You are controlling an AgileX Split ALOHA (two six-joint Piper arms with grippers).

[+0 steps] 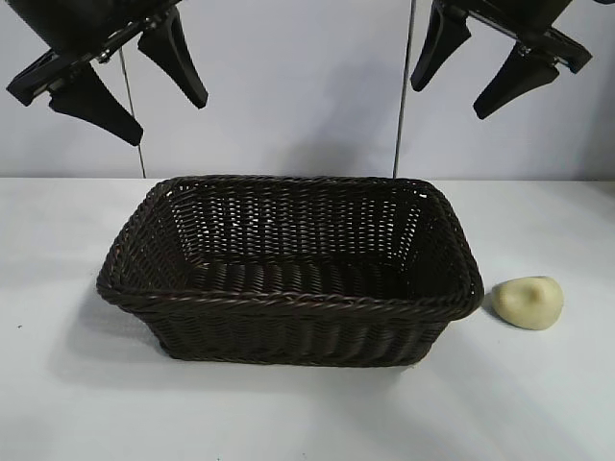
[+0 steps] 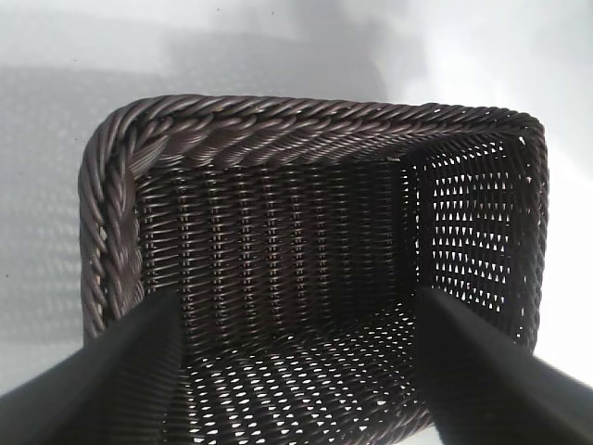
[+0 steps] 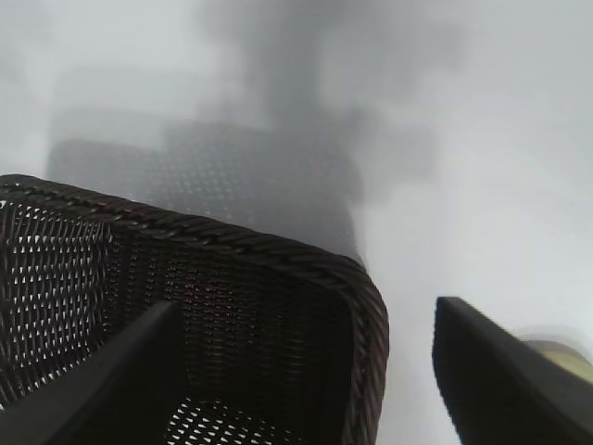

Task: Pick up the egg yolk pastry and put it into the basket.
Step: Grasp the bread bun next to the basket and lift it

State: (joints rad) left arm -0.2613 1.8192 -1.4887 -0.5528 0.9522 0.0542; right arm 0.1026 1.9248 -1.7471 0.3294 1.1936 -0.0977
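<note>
One basket (image 1: pixel 288 303), one egg yolk pastry (image 1: pixel 528 302), two grippers.

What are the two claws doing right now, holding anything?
Left gripper: open, empty, up above the basket.
Right gripper: open, empty, up above the basket's right end.

I see a dark brown rectangular woven wicker basket (image 1: pixel 288 303) with braided rim, a pale yellow rounded matte egg yolk pastry (image 1: pixel 528 302), a white table (image 1: pixel 288 413), and 2 black claws.
</note>
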